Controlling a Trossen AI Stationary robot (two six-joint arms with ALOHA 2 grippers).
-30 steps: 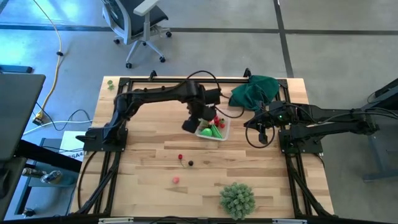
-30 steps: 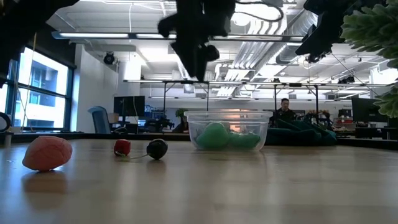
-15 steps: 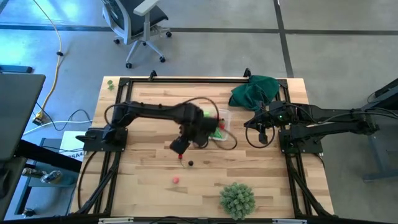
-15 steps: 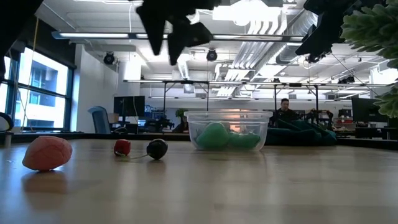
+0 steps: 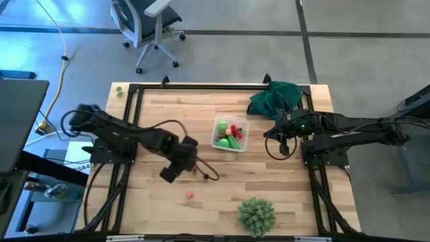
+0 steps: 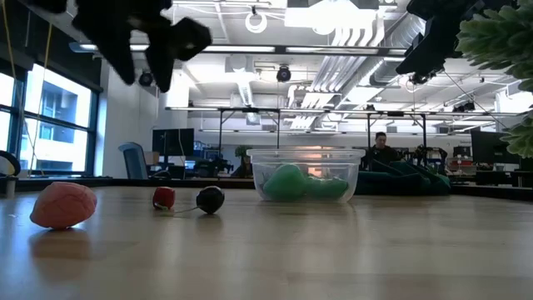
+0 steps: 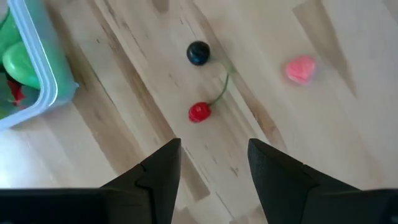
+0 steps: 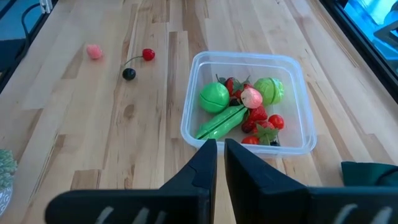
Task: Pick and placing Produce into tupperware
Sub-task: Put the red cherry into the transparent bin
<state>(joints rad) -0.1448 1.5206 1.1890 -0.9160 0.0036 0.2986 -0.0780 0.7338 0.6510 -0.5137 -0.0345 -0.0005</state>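
The clear tupperware (image 5: 230,134) stands on the wooden table right of centre, holding green and red produce (image 8: 239,106). A red cherry (image 7: 199,112) and a dark berry (image 7: 198,53), joined by a thin green stem, lie on the table with a pink piece (image 7: 300,68) nearby. My left gripper (image 5: 169,175) hovers open and empty above the table, just left of the cherry. My right gripper (image 5: 282,144) is shut and empty in the air, to the right of the tupperware.
A big pale-green spiky ball (image 5: 256,215) sits near the front edge. A dark green cloth (image 5: 274,98) lies at the far right corner. A black frame runs round the table's sides. A loose cable hangs off my left arm near the berries.
My left gripper has swung from over the tupperware toward the table's left and near edges, and now hangs just left of the red cherry, still well above the table. The produce on the table and the tupperware have stayed in place.
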